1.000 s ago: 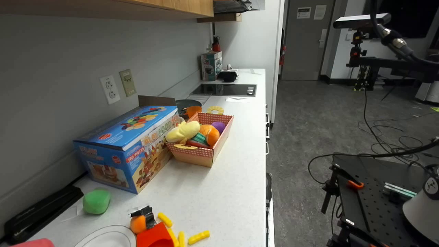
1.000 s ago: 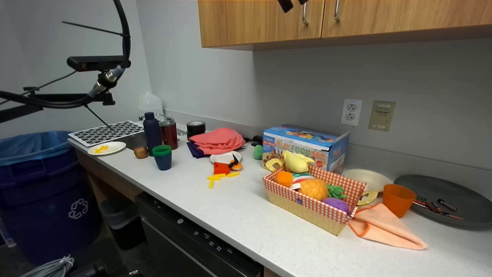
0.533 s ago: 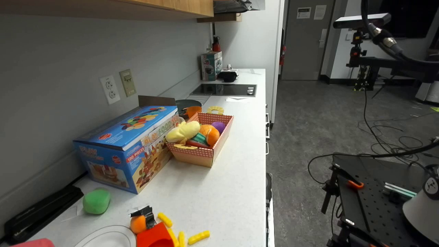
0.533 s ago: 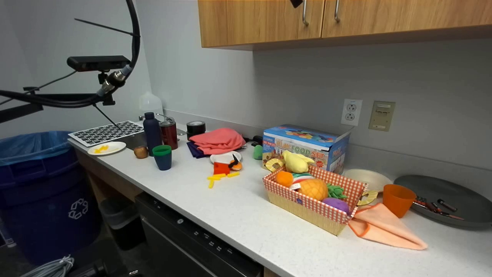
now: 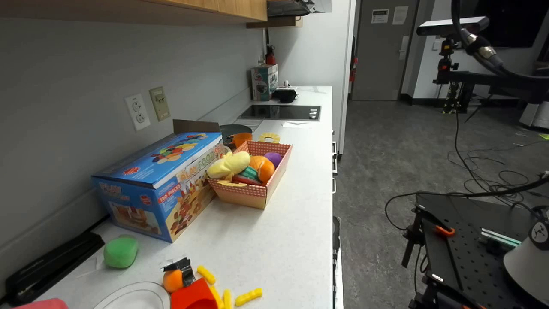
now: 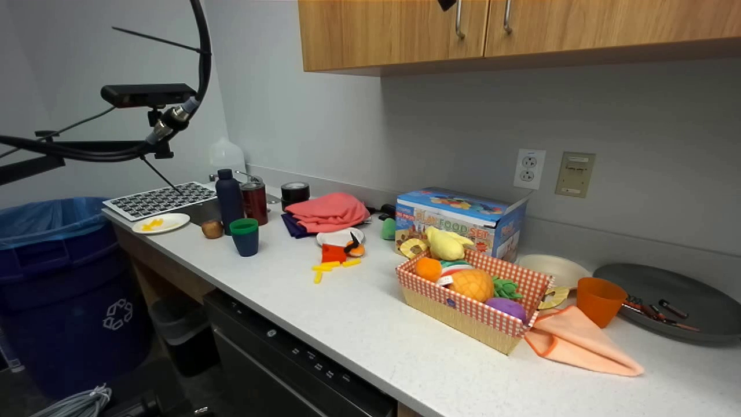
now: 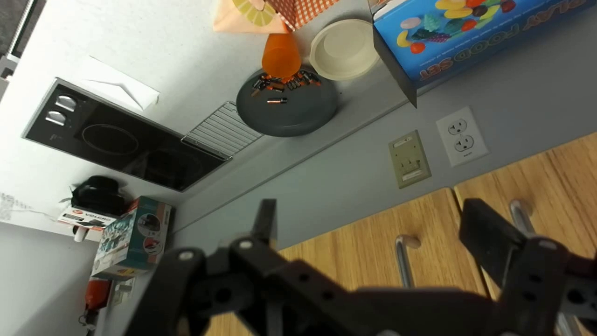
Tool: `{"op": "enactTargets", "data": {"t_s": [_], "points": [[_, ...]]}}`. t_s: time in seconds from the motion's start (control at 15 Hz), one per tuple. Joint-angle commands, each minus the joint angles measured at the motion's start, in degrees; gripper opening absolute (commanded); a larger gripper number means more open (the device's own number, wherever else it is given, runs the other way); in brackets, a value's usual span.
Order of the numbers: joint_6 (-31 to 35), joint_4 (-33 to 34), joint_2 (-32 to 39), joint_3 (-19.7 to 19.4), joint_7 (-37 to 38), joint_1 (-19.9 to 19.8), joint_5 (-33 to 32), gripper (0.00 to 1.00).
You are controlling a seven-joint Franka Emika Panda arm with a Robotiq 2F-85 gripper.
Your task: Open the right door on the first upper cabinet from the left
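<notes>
The right door (image 6: 602, 26) is a flat light tan wood panel with a metal bar handle (image 6: 507, 16), and it stands shut in an exterior view. It belongs to the first upper cabinet (image 6: 393, 35), whose top is out of view. In the wrist view, which is turned over, the right door (image 7: 368, 228) and its handle (image 7: 405, 261) lie beyond my gripper (image 7: 371, 210). The jaws are wide open, one on each side of the handle as seen there, apart from it and empty. One dark fingertip (image 6: 446, 4) shows at the top edge of an exterior view.
The left door (image 6: 388, 29) with its own handle (image 6: 459, 18) adjoins the right door. Below are the white countertop (image 6: 347, 324), a play food box (image 6: 451, 220), a basket (image 6: 463, 321) of toy food and an orange cup (image 6: 599, 301). A camera on a stand (image 6: 147, 94) is near the arm's cable.
Over the first half second the gripper's tip has moved right and up in an exterior view, and the arm's cable has shifted with it. Since then almost nothing has moved.
</notes>
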Motion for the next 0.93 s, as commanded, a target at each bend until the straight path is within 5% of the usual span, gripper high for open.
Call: {"op": "enactTargets", "data": {"t_s": [0.0,0.87], "points": [[0.1,0.4,0.4,0.4,0.6,-0.7,-0.1,1.0],[1.1,0.5,2.0,0.2,0.8,-0.5,0.3,1.0]]}}
